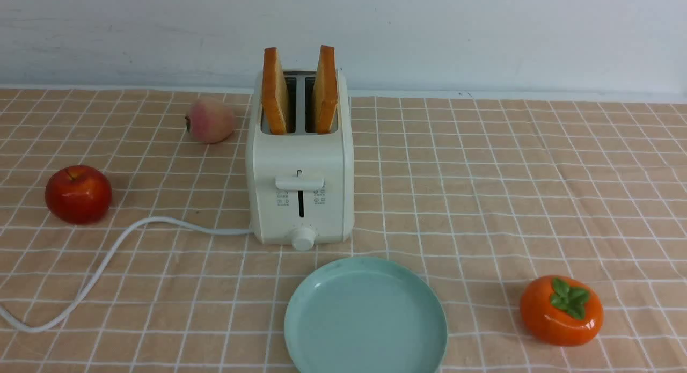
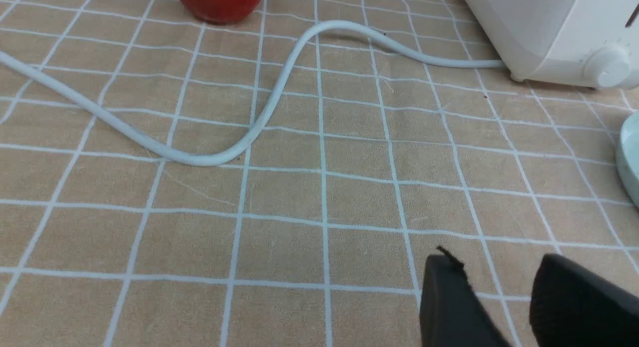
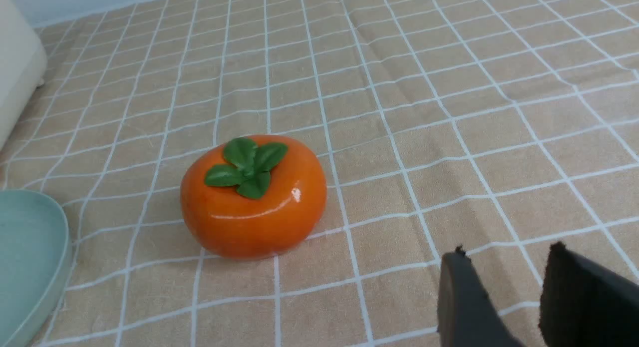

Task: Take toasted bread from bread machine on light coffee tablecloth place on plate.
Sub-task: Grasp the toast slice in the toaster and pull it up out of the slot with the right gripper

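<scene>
Two slices of toasted bread stand upright in the slots of the cream-white bread machine [image 1: 299, 180]: the left slice [image 1: 274, 91] and the right slice [image 1: 326, 89]. The mint-green plate [image 1: 365, 316] lies on the tablecloth [image 1: 483, 190] in front of the bread machine. Neither arm shows in the front view. My left gripper [image 2: 496, 267] is open and empty above the cloth, near the white cord [image 2: 259, 117]; the bread machine's lower corner [image 2: 559, 32] and the plate's rim [image 2: 630, 157] show there. My right gripper [image 3: 504, 259] is open and empty; the plate's rim [image 3: 62, 257] shows.
A red apple [image 1: 78, 194] and a peach [image 1: 210, 120] lie left of the bread machine. An orange persimmon [image 1: 561, 310] lies right of the plate, also in the right wrist view [image 3: 253, 197]. The cord [image 1: 107, 260] snakes leftward over the cloth. A white wall stands behind.
</scene>
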